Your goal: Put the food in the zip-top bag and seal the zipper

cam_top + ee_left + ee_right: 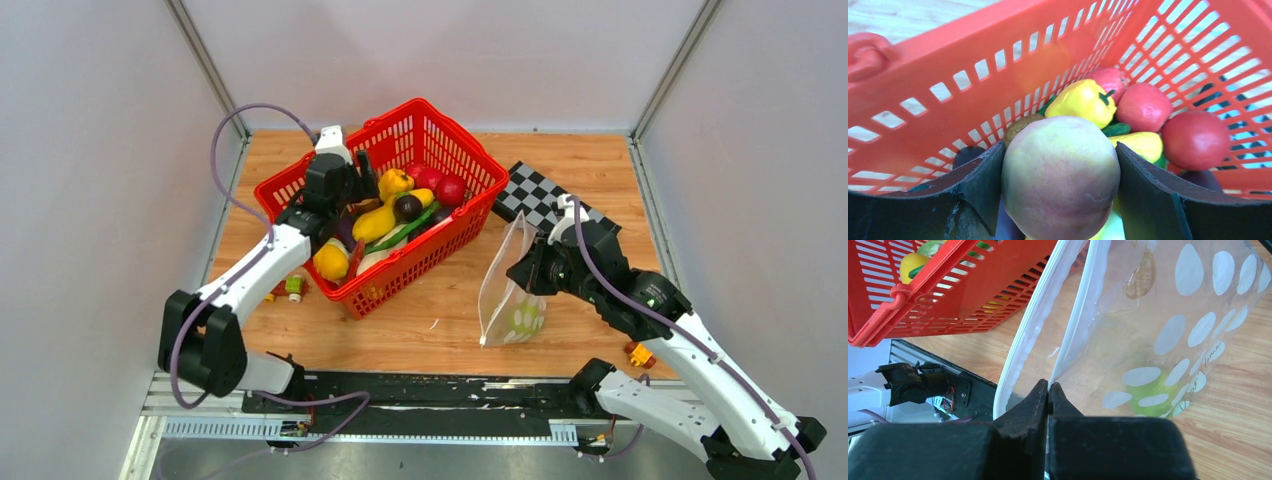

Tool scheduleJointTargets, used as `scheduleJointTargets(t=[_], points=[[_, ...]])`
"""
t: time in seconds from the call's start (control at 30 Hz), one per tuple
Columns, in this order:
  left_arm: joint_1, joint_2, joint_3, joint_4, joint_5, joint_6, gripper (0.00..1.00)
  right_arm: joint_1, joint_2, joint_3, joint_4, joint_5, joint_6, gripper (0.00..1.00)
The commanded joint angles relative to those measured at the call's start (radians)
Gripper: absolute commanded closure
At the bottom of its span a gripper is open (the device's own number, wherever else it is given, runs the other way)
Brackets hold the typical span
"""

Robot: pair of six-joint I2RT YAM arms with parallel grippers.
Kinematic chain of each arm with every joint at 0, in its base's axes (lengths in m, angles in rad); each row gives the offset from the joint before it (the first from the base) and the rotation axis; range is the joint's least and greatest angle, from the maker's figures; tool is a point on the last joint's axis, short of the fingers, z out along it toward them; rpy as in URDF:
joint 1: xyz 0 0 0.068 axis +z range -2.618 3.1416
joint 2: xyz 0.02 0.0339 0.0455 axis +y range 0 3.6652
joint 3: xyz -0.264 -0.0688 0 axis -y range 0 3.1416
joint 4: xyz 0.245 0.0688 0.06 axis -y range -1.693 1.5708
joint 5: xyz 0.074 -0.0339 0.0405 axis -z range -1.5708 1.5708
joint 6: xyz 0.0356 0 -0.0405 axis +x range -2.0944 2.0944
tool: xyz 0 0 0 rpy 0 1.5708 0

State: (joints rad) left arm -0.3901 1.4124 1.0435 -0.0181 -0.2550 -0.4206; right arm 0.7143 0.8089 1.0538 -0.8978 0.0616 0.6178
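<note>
My left gripper is inside the red basket, shut on a pale yellow-pink toy peach; in the top view it is over the basket's left part. More food lies in the basket: a yellow pepper, red fruits, a dark plum. My right gripper is shut on one side of the mouth of the dotted zip-top bag and holds it upright off the table. The zipper is apart, so the mouth gapes. A green fruit lies in the bag's bottom.
The black-and-white checkerboard lies behind the bag, right of the basket. Small toy blocks lie left of the basket and by the right arm. Grey walls enclose the wooden table on three sides.
</note>
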Motion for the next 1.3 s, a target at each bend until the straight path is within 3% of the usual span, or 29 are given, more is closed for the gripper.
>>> scheduleJointTargets(t=[0.0, 0.4, 0.53, 0.67, 0.97, 1.17, 1.27], points=[[0.005, -0.113, -0.034, 0.037, 0.069, -0.001, 0.46, -0.004, -0.006, -0.004, 0.055, -0.018, -0.009, 1.00], [-0.006, -0.351, -0.144, 0.213, 0.557, -0.191, 0.47, -0.003, -0.015, -0.017, 0.086, -0.020, 0.023, 1.00], [-0.085, -0.395, -0.191, 0.270, 0.650, -0.199, 0.47, -0.002, -0.022, -0.031, 0.098, -0.017, 0.039, 1.00], [-0.260, -0.432, -0.236, 0.398, 0.688, -0.207, 0.47, -0.003, -0.019, -0.037, 0.102, -0.011, 0.047, 1.00], [-0.492, -0.314, -0.192, 0.536, 0.789, -0.214, 0.44, -0.003, -0.028, -0.029, 0.085, 0.011, 0.047, 1.00], [-0.547, -0.193, -0.204, 0.767, 0.881, -0.334, 0.43, -0.004, -0.043, -0.030, 0.078, 0.018, 0.054, 1.00], [-0.573, -0.148, -0.192, 0.798, 0.895, -0.344, 0.42, -0.002, -0.046, -0.032, 0.075, 0.015, 0.056, 1.00]])
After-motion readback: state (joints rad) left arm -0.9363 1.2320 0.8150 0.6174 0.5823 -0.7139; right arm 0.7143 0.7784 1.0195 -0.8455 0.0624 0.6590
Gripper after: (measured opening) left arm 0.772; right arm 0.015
